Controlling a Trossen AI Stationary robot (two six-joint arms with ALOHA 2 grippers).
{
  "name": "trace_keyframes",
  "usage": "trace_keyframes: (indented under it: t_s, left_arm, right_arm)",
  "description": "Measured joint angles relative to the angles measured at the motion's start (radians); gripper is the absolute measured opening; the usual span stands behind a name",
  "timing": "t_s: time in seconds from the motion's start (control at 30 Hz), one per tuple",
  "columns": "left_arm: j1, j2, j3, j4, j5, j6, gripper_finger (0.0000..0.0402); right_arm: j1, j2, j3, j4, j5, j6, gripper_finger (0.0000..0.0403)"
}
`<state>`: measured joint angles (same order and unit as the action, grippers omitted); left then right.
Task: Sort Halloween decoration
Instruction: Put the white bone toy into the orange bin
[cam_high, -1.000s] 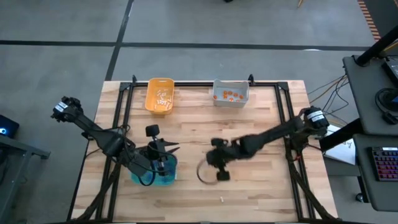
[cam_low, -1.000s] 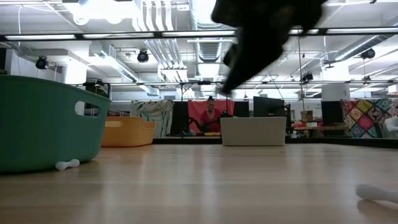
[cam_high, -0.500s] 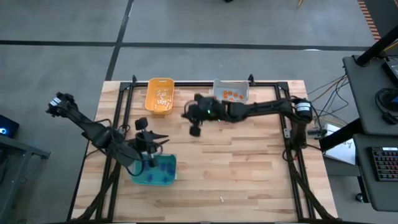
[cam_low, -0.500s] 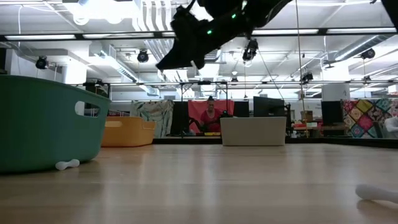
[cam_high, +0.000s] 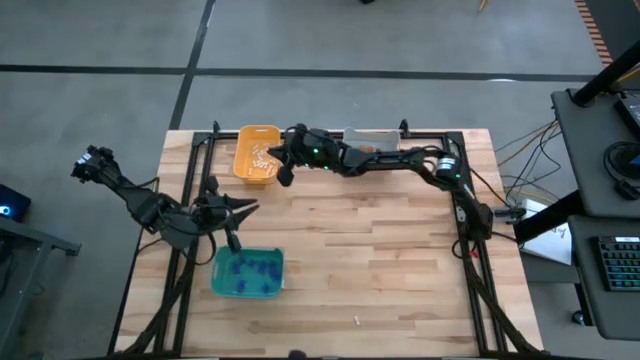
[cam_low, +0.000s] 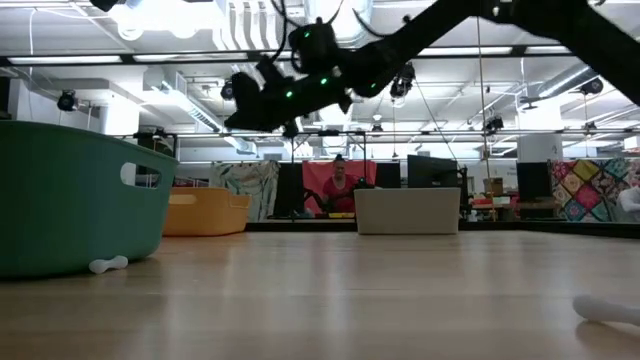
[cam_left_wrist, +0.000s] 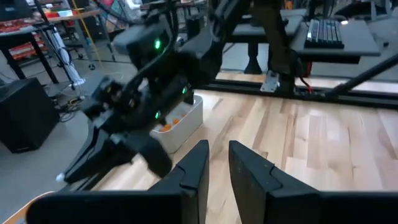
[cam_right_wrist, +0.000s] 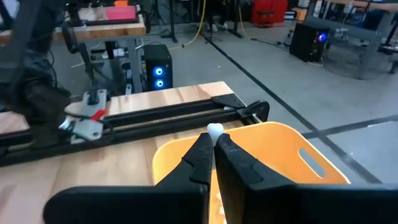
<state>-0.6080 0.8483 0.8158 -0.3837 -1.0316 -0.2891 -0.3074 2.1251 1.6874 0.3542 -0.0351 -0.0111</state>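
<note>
Sorting well under way on the wooden worktop (cam_high: 400, 260): at the near left, the teal bin (cam_high: 248, 273) already carries a scatter of blue spiky trinkets (cam_high: 250, 270); the orange-yellow bin (cam_high: 256, 153) at the far edge holds a heap of small white trinkets (cam_high: 262, 157), and the grey bin (cam_left_wrist: 180, 127) beside it shows orange roundish trinkets (cam_left_wrist: 171, 122), though the right arm covers most of it from above. Little appears left: one white piece (cam_low: 108, 265) lies on the boards just beside the teal bin, and another stray white piece (cam_high: 355, 321) sits near the front edge, well apart from everything. The left pincer (cam_high: 237, 206) hangs above the boards between the teal and orange-yellow bins, its jaws parted only a sliver with nothing seen between them. The right pincer (cam_right_wrist: 214, 138), reached across to the orange-yellow bin, is clamped tight on a small white trinket (cam_right_wrist: 215, 130) at its tips, poised over that bin's rim, seemingly about to drop it in
</note>
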Motion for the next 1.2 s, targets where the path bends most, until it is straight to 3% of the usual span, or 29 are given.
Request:
trace_keyframes:
  t_s: [0.2, 0.4, 0.77, 0.93, 1.2]
  left_arm:
    - [0.0, -0.026, -0.001, -0.002, -0.006, 0.004, 0.0045]
    - [0.0, -0.026, -0.001, -0.013, -0.007, 0.011, 0.0044]
    - [0.0, -0.019, -0.001, -0.014, -0.007, 0.017, 0.0044]
    - [0.0, -0.005, -0.001, -0.014, -0.006, -0.005, 0.0044]
    - [0.0, 0.001, 0.0, -0.008, 0.066, -0.076, 0.0044]
  right_arm:
    - [-0.025, 0.128, 0.145, -0.016, 0.001, 0.036, 0.0009]
    - [-0.038, 0.193, 0.261, -0.138, -0.021, 0.077, 0.0014]
    - [-0.038, 0.21, 0.284, -0.18, -0.055, 0.1, 0.009]
    - [-0.036, 0.163, 0.284, -0.285, -0.127, 0.106, 0.0101]
    - [0.001, -0.038, 0.284, -0.736, -0.234, 0.105, 0.0084]
